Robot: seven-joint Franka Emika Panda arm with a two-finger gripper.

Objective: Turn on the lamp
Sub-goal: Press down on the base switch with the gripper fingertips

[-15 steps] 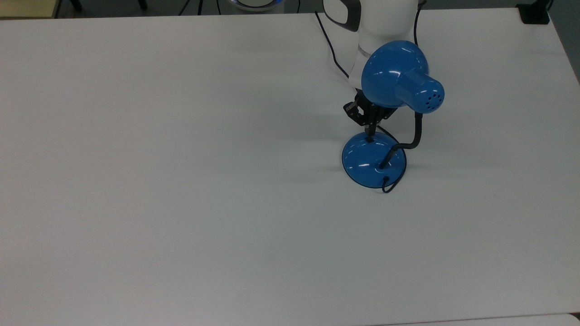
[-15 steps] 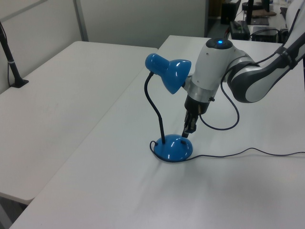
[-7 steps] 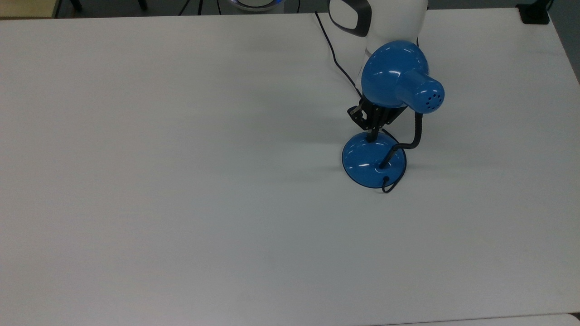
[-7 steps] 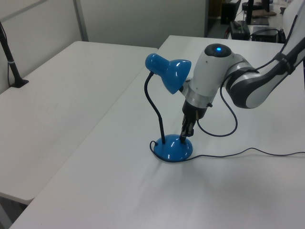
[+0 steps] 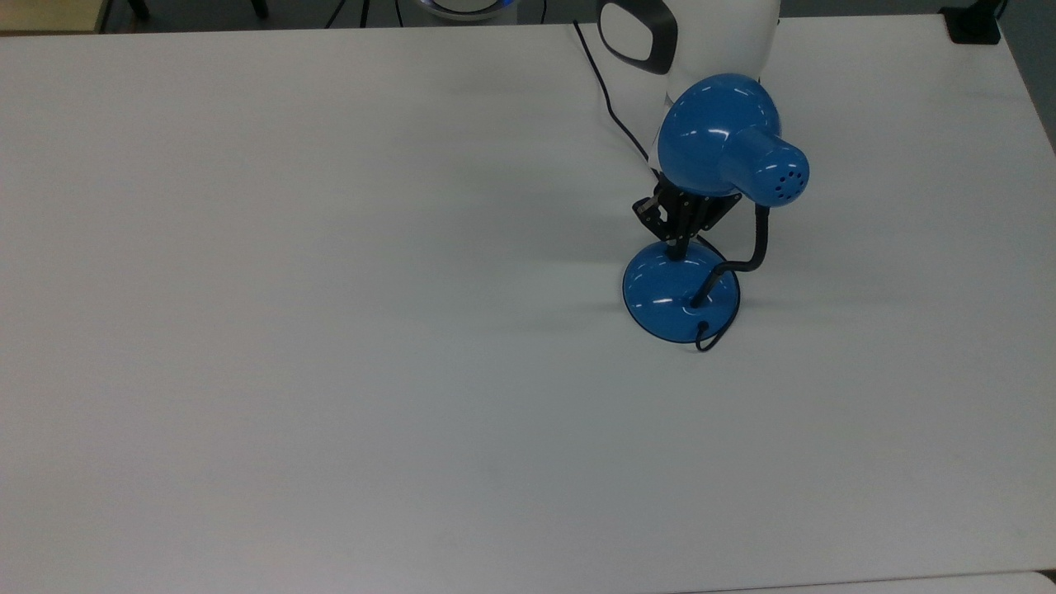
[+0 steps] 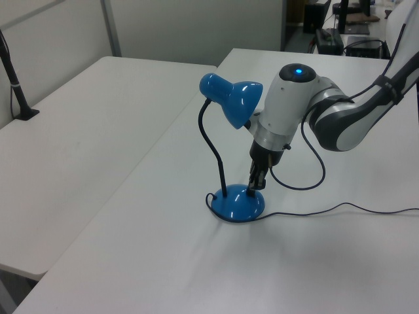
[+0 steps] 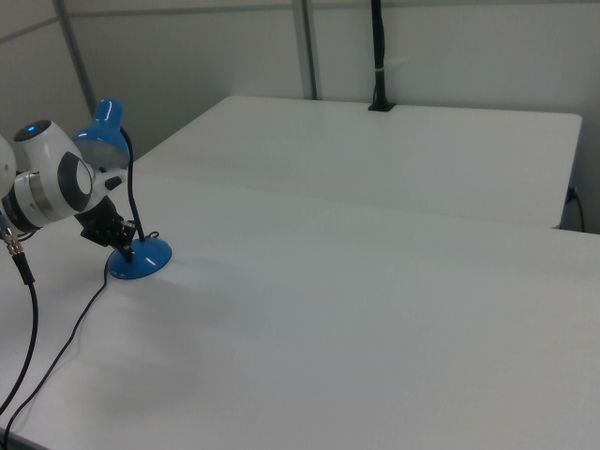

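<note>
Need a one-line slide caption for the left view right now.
Panda gripper tip pressed down on the blue lamp base, at its switch side, on the white table.

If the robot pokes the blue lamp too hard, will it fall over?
Probably not from a downward poke: the lamp sits on a wide, domed base. A sideways shove might tip it, since the shade hangs off-centre. The glossy base looks slippery under the gripper.

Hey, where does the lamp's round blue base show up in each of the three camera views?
Top view: the base sits right of centre, just below the blue shade.
Left view: the base is at centre, low, under the gripper.
Right view: the base is at far left, mid-height.
Shared landmark: the black gooseneck rising from the base.
</note>
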